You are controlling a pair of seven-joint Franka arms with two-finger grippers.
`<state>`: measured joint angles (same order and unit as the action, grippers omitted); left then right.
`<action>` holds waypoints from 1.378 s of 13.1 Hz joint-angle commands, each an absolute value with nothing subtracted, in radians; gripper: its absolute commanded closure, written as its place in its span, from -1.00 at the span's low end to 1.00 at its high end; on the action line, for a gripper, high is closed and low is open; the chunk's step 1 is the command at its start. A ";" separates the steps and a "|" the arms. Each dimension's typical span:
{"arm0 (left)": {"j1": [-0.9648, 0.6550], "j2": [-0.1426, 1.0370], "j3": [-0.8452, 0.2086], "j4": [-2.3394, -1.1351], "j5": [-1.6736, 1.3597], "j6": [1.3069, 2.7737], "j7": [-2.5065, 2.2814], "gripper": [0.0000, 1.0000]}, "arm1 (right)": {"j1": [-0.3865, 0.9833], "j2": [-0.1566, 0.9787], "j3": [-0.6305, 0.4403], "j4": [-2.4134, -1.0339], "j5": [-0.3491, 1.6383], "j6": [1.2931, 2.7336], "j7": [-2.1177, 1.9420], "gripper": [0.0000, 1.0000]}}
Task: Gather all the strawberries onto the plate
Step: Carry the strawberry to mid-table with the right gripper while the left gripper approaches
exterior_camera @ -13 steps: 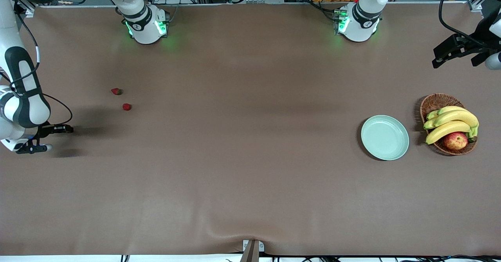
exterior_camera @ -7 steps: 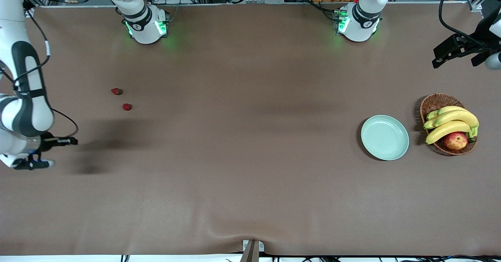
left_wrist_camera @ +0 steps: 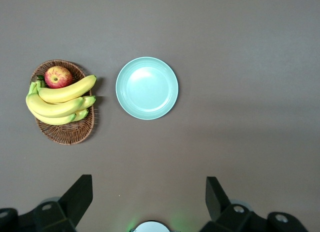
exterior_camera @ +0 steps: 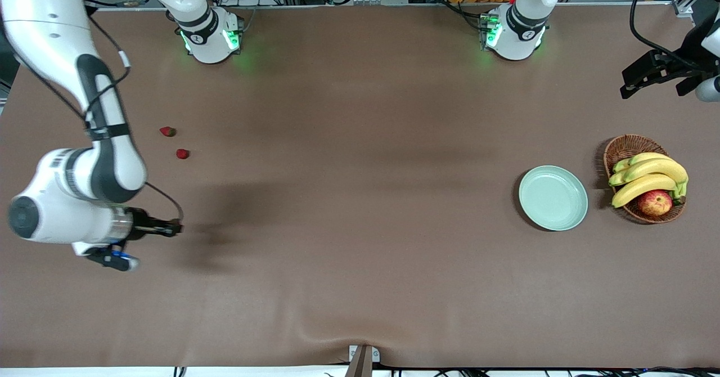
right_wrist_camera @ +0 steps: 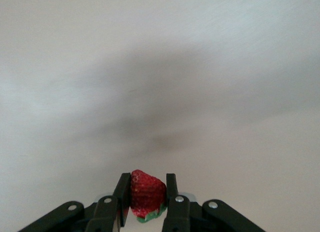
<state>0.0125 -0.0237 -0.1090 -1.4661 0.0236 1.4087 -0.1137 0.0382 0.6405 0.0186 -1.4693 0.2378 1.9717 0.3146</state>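
My right gripper is clamped on a small red conical strawberry with a green leafy cap, carried in the air over the bare brown table at the right arm's end, the berry sitting squarely between the two black fingers. The step in hand, as I judge it, is the long carry to the round, shallow, pale mint-green plate, which lies well apart at the left arm's end. To do it well I should keep the squeeze steady, since the fruit looks soft and small enough to slip or bruise, travel level above the cloth, and open only once low over the plate's middle so the berry does not roll over the raised rim.

Two more tiny red strawberries wait on the table near the right arm's end, close together but not touching. The plate is empty.

My left gripper waits with its fingers spread wide, hanging high over the table's edge at its own end. Just beside the plate sits a brown woven wicker basket holding yellow bananas and a red-yellow apple. Nothing stands along the path; only the basket crowds the plate.
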 commanded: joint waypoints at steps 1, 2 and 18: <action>0.008 -0.018 -0.114 -1.468 0.025 1.411 -0.101 -1.00 | 0.129 0.679 0.006 -1.413 0.368 2.027 0.475 1.00; 0.006 -0.020 -0.114 -1.476 0.025 1.410 -0.101 -1.00 | 0.155 0.684 0.006 -1.411 0.420 2.063 0.518 1.00; 0.009 -0.046 -0.166 -1.640 0.025 1.446 -0.117 -1.00 | 0.733 0.934 0.060 -1.223 0.517 2.618 1.294 1.00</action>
<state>0.0037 -0.0160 -0.1609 -1.5878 0.0235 1.4150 -0.1147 0.6948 0.8919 0.0630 -1.2654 0.4948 2.5749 1.2492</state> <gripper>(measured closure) 0.000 0.674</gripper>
